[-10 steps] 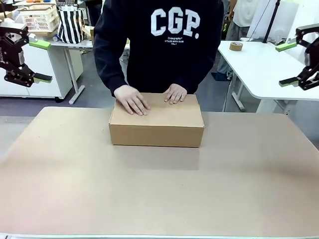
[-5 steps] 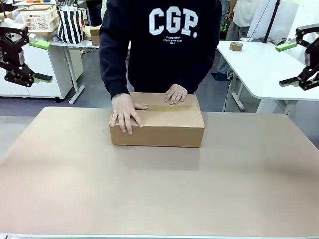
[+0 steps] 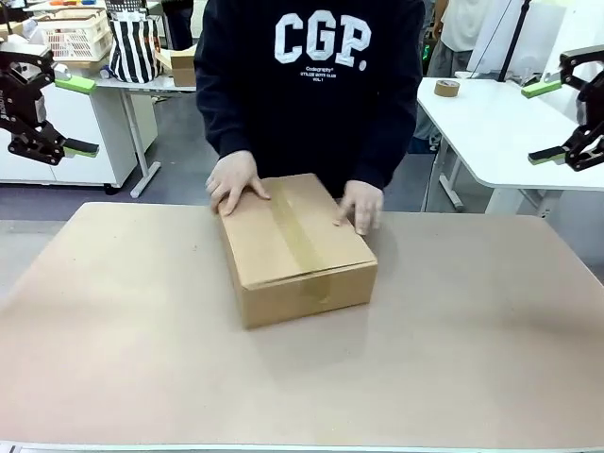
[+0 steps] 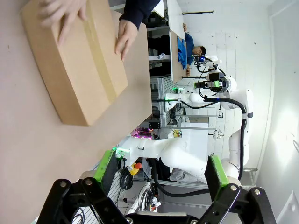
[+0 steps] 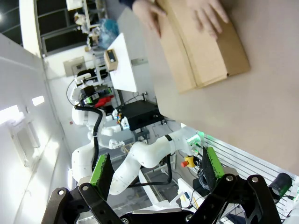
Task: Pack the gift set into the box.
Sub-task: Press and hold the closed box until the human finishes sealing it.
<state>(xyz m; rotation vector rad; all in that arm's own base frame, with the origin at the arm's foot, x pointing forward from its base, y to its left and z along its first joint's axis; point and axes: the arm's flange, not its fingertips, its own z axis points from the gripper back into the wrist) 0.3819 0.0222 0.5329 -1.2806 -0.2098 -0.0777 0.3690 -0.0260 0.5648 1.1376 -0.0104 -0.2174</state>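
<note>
1. Two grippers hang well apart from the box (image 3: pixel 297 245), one off each side of the table (image 3: pixel 472 330). The left gripper (image 3: pixel 83 116) is raised at the left edge and the right gripper (image 3: pixel 536 123) at the right edge.
2. Both have their jaws spread wide and hold nothing. The wrist views show the same: the left gripper (image 4: pixel 161 168) and the right gripper (image 5: pixel 155 167) each have open air between the green pads.
3. The box sits closed on the table's far half, near the middle and close to the person. It lies between the grippers and lower than both.
4. It stands skewed, with one short end turned toward the robot. A tape strip (image 3: pixel 293 231) runs along its top and down that end.
5. The person's hand on the left (image 3: pixel 231 179) rests on the far left corner. The other hand (image 3: pixel 361 203) lies against the right edge.
6. From the left wrist the box (image 4: pixel 74 70) shows far off at upper left; from the right wrist the box (image 5: pixel 201 51) shows far off at upper right.
7. Half a second ago the box lay square, with its long side facing the robot and both hands on its top. It has since been turned, and the grippers have stayed where they were.
</note>
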